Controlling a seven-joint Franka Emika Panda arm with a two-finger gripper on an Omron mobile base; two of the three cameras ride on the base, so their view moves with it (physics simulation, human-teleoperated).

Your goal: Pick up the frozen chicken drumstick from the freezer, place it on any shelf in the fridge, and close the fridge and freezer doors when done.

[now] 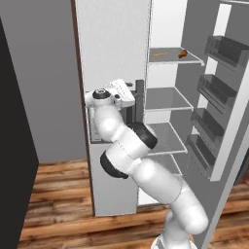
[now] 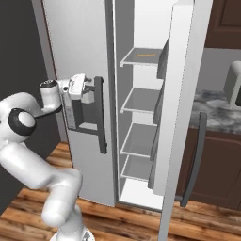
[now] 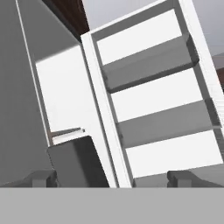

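jaws spread wide and empty, the gripper [image 2: 89, 89] hovers left of centre beside the closed freezer door's dark handle [image 2: 99, 115], the arm bent back in an elbow-up fold. the frozen chicken drumstick [image 1: 183, 54] sits on the fridge's top shelf [image 1: 189, 61], upper right; probably light, hard and slick, best taken across its thick end.

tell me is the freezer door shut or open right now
Shut. The narrow freezer door lies flat against the cabinet, its dark handle facing out, while the wider fridge door beside it stands swung open.
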